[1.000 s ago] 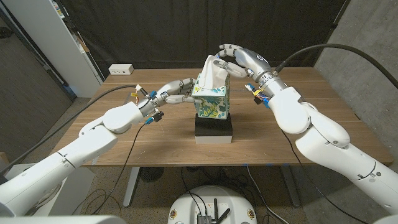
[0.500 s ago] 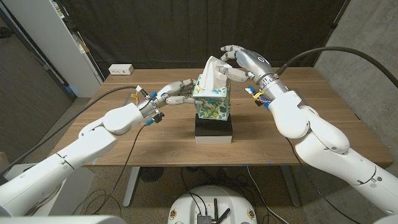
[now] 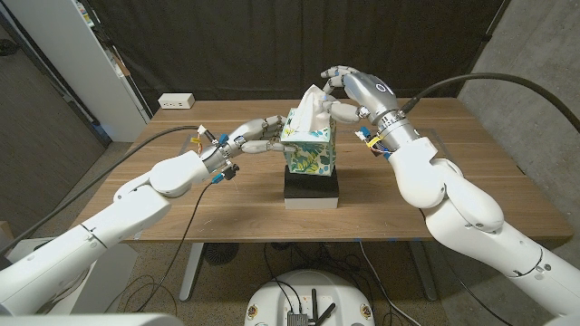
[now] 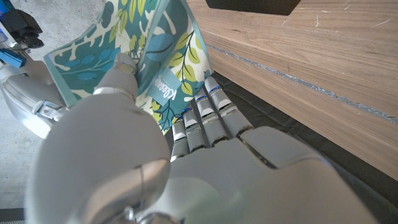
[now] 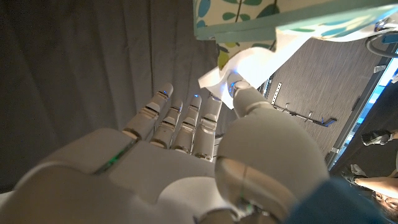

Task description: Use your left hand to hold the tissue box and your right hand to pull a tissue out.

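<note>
The tissue box [image 3: 310, 145], a leaf-printed cube, stands on a black block [image 3: 313, 186] near the middle of the worktop [image 3: 181, 204]. The left hand [image 3: 256, 136] holds the box from its left side: the left wrist view shows the fingers [image 4: 205, 115] laid together against one printed face, the thumb on the adjoining face, so the box is clamped at a corner. This hold is unchanged over the last second; box and block have not shifted. The right hand [image 3: 349, 88] is above and to the right of the box top, closing on the white tissue [image 3: 313, 101] that rises from the opening; the right wrist view shows the thumb touching the sheet but not yet pressing it against the fingers [image 5: 186, 118], which lie close together. Over the last second the right hand has moved slightly to the right and a little lower, and the standing peak of tissue now sits lower and more crumpled than it did. The sheet's lower end is still in the opening. Judgement: the pinch is not yet made but the brace is doing its work, and the recent motion has not lifted any length of tissue free. Extraction remains incomplete; an upward draw away from the opening, once the pinch is closed, appears to be what is needed, with tearing the main risk.
</note>
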{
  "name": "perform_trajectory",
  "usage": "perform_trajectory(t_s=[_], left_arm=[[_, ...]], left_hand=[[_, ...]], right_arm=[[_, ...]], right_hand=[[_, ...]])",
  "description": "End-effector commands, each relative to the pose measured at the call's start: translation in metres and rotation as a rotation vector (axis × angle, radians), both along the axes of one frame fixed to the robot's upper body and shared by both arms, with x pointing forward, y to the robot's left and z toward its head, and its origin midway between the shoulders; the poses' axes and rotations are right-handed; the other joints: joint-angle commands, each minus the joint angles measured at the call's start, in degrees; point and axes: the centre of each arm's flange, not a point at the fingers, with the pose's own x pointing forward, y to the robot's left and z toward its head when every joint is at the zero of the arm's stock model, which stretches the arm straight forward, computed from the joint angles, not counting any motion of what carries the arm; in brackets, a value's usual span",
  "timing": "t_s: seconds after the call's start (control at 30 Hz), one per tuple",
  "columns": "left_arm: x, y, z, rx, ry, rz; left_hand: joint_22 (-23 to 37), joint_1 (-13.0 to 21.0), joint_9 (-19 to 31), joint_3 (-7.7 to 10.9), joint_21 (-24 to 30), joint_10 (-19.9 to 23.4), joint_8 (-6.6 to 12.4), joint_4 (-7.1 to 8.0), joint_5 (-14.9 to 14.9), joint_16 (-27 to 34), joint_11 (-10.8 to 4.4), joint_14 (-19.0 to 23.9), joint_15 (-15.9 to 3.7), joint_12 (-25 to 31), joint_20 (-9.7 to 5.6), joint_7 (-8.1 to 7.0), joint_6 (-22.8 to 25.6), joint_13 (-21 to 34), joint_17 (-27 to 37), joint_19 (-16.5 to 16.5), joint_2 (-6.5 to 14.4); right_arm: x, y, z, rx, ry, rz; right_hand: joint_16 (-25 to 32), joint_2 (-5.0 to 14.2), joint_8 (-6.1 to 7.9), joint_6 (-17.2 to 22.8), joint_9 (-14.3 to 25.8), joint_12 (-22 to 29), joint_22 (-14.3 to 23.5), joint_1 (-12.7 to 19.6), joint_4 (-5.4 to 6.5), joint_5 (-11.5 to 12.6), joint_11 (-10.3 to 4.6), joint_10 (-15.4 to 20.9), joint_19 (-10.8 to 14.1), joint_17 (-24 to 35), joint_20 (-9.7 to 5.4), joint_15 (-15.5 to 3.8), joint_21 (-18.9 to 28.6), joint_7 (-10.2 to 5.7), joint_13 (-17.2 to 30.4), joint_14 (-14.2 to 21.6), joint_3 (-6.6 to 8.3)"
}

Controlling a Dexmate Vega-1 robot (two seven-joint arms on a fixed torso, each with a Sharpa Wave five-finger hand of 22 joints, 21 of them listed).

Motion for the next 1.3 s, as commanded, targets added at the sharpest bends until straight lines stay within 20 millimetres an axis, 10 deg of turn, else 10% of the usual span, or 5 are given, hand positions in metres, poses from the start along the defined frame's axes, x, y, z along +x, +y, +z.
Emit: perform_trajectory(t_s=[0.03,1.3], left_arm=[[0.000,0.001,0.001,-0.002,-0.004,-0.002],[0.023,0.003,0.009,0.005,0.021,-0.014]], left_hand=[[0.14,-0.08,0.18,0.32,-0.33,0.58,0.28,-0.08,0.40,0.27,-0.19,0.45,-7.56,-0.04,-1.39,0.30,0.09,0.25,0.08,0.09,0.41],[0.15,-0.22,0.16,0.55,-0.39,0.58,0.28,-0.18,0.35,0.33,0.00,0.40,-7.49,-0.18,-1.38,0.35,0.00,0.45,0.13,0.06,0.42]], right_arm=[[-0.003,0.006,-0.004,-0.013,-0.064,-0.031],[0.012,0.007,0.005,0.060,-0.334,0.086]], right_hand=[[0.50,0.32,1.38,1.36,0.46,0.29,0.07,2.28,0.03,-0.28,-0.84,1.26,0.94,0.29,-2.15,-6.54,0.46,0.54,0.28,1.12,-0.71],[-0.58,-0.86,2.76,3.34,-0.14,-0.49,0.02,8.59,0.35,0.66,-2.56,2.67,1.53,-0.26,-3.72,-7.75,-0.09,3.28,0.41,0.93,-2.59]])
